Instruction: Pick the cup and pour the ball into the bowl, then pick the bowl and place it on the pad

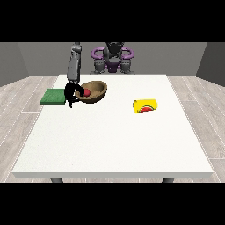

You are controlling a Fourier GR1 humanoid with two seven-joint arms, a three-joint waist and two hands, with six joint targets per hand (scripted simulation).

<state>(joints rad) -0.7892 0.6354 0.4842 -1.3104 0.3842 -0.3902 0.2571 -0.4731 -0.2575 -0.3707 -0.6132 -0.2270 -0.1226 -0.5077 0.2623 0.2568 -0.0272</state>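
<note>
White table [110, 140], hand [70, 94] gripping bowl [97, 90] rim

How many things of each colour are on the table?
Brown: 1, the bowl
Red: 1, the ball in the bowl
Yellow: 1, the cup lying on its side
Green: 1, the pad
Total: 4

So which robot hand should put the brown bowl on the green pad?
The robot's right one, probably. That black robot hand, at the view's left, is already at the rim of the brown wooden bowl holding the red ball, right beside the flat green pad. No other hand shows.
</note>
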